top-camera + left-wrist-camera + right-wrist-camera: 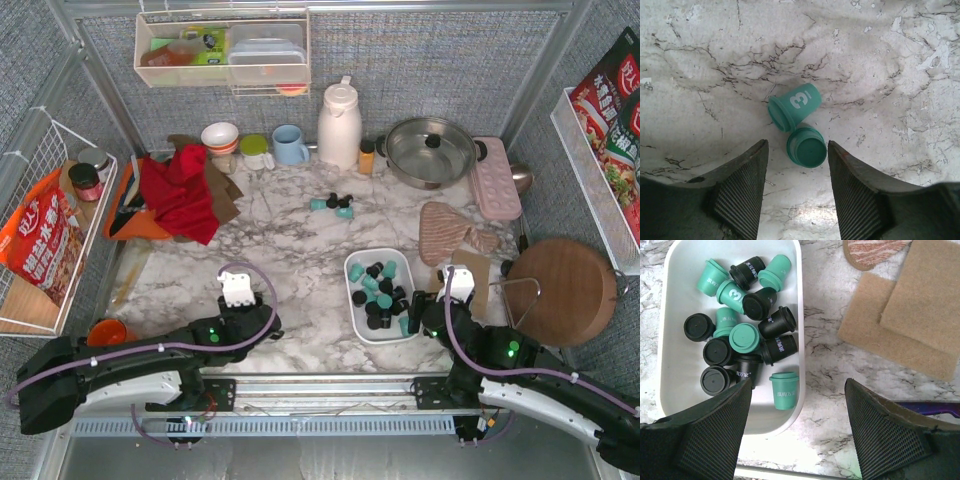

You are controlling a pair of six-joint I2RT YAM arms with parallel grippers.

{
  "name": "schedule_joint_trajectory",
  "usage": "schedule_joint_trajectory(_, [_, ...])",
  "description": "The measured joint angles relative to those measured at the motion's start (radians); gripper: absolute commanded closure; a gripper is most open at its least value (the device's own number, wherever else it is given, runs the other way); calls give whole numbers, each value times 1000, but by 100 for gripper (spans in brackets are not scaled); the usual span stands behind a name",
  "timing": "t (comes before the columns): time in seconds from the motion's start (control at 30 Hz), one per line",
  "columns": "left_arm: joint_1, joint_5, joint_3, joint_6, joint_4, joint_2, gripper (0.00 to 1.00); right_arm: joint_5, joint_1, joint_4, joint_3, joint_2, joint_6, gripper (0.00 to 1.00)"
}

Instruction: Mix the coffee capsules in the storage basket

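Marble tabletop [300, 240] bears our white storage basket [677, 315] of teal and black coffee capsules [745, 337]. We hover left gripper [797, 150] and right gripper [798, 385], jaws apart.

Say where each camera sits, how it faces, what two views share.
Top external: above and behind, looking down on the marble table; left arm and right arm at the bottom.
Left wrist: on the left arm, facing down at two teal capsules; left gripper frames them.
Right wrist: on the right arm, facing down at the storage basket; right gripper frames its rim.
Shared: top and right wrist show the basket.
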Motion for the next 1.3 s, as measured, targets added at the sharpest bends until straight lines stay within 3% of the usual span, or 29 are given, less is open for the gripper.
schedule_joint_trajectory(0.7, [6, 25, -3, 24, 49, 60, 59, -6, -1, 1, 0, 9, -3, 21])
schedule_joint_trajectory(1.03, [7, 26, 68, 68, 39, 39, 63, -6, -2, 2, 0, 9, -8, 21])
schedule_joint_trajectory(1.17, [7, 77, 111, 145, 74, 14, 63, -6, -2, 7, 0, 9, -15, 20])
schedule_joint_trajectory(1.3, [7, 205, 148, 266, 224, 18, 63, -6, -2, 10, 0, 16, -18, 20])
